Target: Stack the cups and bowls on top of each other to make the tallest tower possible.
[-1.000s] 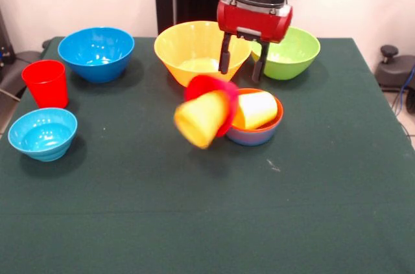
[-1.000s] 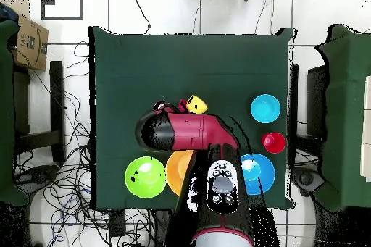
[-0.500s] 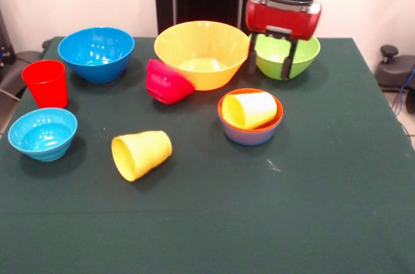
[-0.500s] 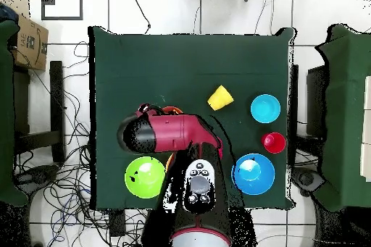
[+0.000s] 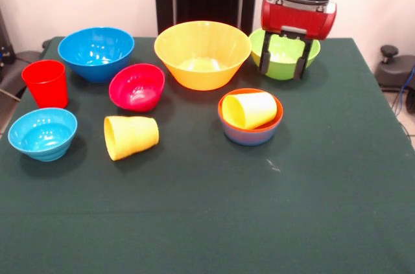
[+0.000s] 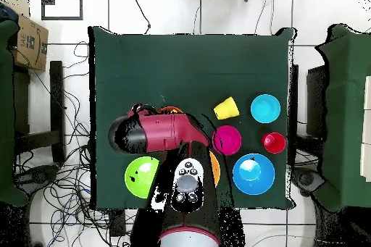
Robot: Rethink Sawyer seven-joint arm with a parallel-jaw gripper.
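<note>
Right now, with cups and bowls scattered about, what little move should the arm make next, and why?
Probably swing over above the yellow cup lying on its side. The gripper hangs open and empty by the green bowl, and that cup lies loose, outside any stack.

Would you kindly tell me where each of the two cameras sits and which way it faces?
Front view: sits across the table, facing the robot; it sees the bowls and cups on the green cloth, with the open tool hanging before the lime green bowl.
Overhead view: sits above, looking straight down at the table; the red and black arm reaches in from the bottom edge.
Shared: both show the crimson bowl beside the tipped yellow cup, turned half round between views.
</note>
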